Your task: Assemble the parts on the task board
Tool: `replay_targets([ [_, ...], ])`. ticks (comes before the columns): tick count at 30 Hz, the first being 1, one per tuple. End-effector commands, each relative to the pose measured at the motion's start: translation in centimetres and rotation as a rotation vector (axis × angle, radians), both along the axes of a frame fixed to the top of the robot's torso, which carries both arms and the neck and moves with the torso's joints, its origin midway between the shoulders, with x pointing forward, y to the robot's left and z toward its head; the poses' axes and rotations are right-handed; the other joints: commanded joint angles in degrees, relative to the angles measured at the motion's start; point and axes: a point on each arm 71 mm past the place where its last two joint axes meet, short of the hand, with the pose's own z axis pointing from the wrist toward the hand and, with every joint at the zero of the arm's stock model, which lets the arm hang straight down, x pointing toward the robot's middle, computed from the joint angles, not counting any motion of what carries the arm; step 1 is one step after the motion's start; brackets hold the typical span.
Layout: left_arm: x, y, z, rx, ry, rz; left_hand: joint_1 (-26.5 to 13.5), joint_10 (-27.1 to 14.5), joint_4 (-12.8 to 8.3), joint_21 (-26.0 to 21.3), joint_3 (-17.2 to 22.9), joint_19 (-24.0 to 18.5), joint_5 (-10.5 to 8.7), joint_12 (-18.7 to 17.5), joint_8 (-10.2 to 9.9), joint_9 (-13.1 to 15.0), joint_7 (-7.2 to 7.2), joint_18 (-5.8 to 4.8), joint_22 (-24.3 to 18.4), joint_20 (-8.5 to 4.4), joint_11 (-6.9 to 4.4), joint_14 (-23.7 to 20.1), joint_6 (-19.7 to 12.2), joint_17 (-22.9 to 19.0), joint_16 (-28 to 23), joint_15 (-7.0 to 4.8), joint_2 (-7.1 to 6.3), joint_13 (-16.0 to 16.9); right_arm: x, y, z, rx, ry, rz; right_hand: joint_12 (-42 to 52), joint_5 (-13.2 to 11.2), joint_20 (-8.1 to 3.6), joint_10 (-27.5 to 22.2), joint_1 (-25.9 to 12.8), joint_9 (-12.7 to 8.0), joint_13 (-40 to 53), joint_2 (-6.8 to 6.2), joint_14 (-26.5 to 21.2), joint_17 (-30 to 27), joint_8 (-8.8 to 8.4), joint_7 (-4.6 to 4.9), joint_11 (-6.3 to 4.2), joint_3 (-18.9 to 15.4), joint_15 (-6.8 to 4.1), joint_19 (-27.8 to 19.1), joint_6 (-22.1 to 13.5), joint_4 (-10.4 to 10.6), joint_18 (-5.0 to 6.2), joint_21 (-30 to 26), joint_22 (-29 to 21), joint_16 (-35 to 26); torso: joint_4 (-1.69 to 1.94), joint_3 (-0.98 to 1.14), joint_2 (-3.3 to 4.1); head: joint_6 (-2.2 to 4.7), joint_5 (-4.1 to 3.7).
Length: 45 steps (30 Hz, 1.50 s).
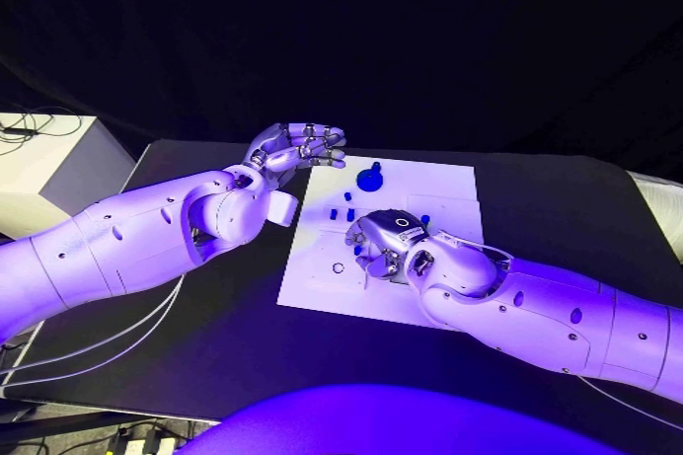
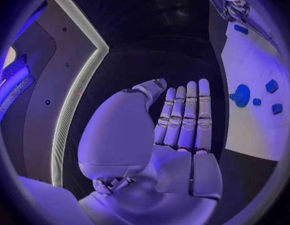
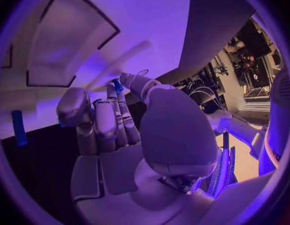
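Note:
The white task board (image 1: 434, 193) lies in the middle of the black table. A round blue part (image 1: 370, 178) stands near its far edge, and the left wrist view shows it too (image 2: 240, 95). A few small blue parts (image 1: 341, 214) sit just nearer on the board. My right hand (image 1: 386, 240) reaches down over the board's middle. In the right wrist view its thumb and a finger pinch a small blue part (image 3: 117, 85) above the board. Another blue part (image 3: 18, 128) lies apart from it. My left hand (image 1: 299, 144) hovers over the board's far left corner, fingers (image 2: 185, 115) straight and holding nothing.
A white box (image 1: 42, 164) stands off the table's left side. Grey cables (image 1: 100, 346) run under my left arm along the table's near left. A small dark ring mark (image 1: 339, 268) shows on the board's near left part.

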Motion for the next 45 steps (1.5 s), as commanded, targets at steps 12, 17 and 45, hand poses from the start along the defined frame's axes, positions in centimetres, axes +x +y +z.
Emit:
replay_targets([
  [12,0.0,-0.1,0.1,-0.011,0.001,-0.022,0.2,-0.5,0.0,-0.3,-0.3,0.4,-0.05,0.2,-0.2,-0.1,0.02,0.54,-0.1,-0.11,-0.04,0.4,0.1,0.1,-0.3,0.02,0.1,0.0,0.0,-0.5,-0.3,0.018,-0.007,-0.021,1.5,0.5,0.28,-3.1,2.5,-0.8,-0.8,0.14,-1.7,-2.7,-1.38,0.54,0.57,-3.6,0.27,-1.7,-2.0,-0.5,1.14,-6.3,-3.2,-1.5,0.02,0.04,0.03,0.31,-0.19],
  [17,0.0,-0.1,0.0,-0.011,0.002,-0.023,0.2,-0.5,0.0,-0.3,-0.3,0.4,-0.05,0.2,-0.2,-0.1,0.02,0.54,-0.1,-0.11,-0.04,0.4,0.1,0.1,-0.3,0.02,0.1,0.0,0.1,-0.9,-0.1,0.039,-0.023,-0.035,1.6,0.6,0.28,-3.3,2.6,-0.8,-0.9,0.21,-1.8,-3.0,-1.35,0.64,0.58,-3.8,0.28,-1.7,-1.8,-0.5,1.18,-6.6,-3.3,-1.6,0.08,0.01,0.02,0.61,-0.45],
  [45,0.1,0.0,-0.2,-0.01,0.002,-0.016,0.3,-0.6,0.0,-0.5,-0.4,0.6,-0.05,0.4,-0.6,-0.3,0.23,0.54,-0.1,-0.12,0.04,0.6,-0.3,0.3,-0.5,0.04,0.09,0.0,5.7,-13.1,7.1,0.001,-0.015,-0.206,5.6,1.1,-0.7,0.6,0.8,-1.5,-1.6,-1.27,3.9,7.7,-1.24,0.23,-0.52,-3.8,-0.68,5.4,-0.1,2.4,-1.84,11.1,5.3,7.1,-0.44,-0.27,-0.84,3.12,-3.42],
])
